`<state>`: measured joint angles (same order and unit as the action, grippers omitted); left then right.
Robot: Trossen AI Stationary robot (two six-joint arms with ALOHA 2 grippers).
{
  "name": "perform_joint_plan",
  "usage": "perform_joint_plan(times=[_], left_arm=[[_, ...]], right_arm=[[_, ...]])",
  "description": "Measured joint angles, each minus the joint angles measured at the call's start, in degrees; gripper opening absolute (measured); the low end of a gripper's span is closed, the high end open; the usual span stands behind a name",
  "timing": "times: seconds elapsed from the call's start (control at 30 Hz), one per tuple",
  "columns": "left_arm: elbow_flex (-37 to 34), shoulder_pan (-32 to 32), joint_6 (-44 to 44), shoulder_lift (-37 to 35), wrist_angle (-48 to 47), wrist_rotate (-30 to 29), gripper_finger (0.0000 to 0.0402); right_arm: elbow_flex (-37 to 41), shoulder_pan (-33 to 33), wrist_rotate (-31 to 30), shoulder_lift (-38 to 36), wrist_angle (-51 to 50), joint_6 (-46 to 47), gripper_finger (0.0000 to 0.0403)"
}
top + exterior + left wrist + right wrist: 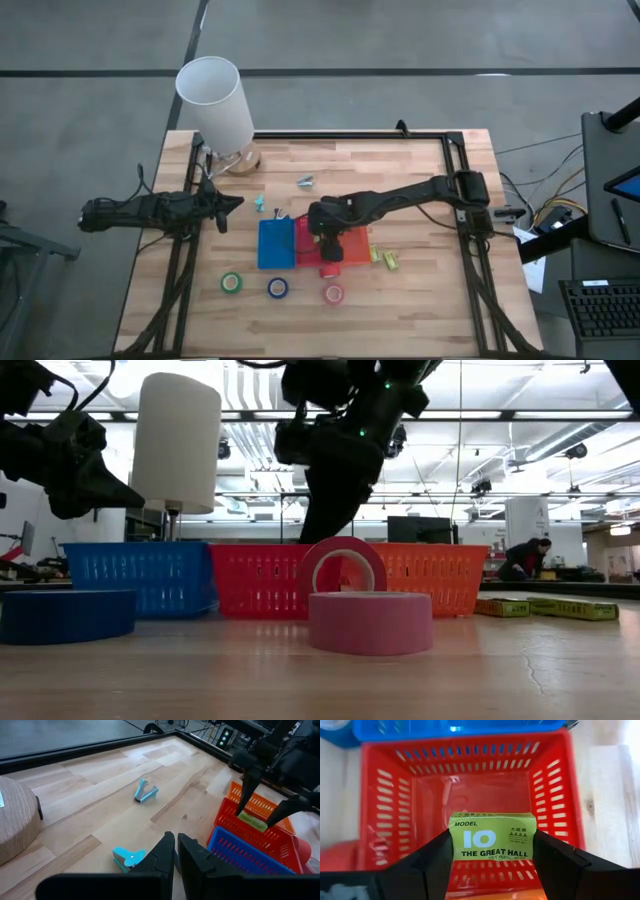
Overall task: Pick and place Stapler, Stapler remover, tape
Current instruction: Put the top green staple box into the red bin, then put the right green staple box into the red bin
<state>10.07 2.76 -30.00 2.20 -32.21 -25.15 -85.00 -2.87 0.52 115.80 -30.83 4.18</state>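
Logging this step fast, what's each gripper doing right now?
Left gripper: shut, empty, above the table near the lamp.
Right gripper: shut on the green staples box, over the red basket.

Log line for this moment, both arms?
right gripper: holding yellow-green staples box over red plastic basket | left gripper: shut, empty, above table beside blue plastic basket
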Motion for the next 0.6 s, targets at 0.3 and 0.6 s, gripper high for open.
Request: perform_joint_plan(times=[0.3, 0.6], left_arm=[[0.0, 0.0, 0.0, 0.0, 0.0, 0.0, 0.0026], [0.0, 0.0, 0.0, 0.0, 0.0, 0.0, 0.0026]], right_arm=[[-1.0, 0.0, -0.5, 1.0, -2.4, -1.4, 0.0273], [-1.0, 0.0, -0.7, 0.6, -3.0, -1.3, 0.0301]])
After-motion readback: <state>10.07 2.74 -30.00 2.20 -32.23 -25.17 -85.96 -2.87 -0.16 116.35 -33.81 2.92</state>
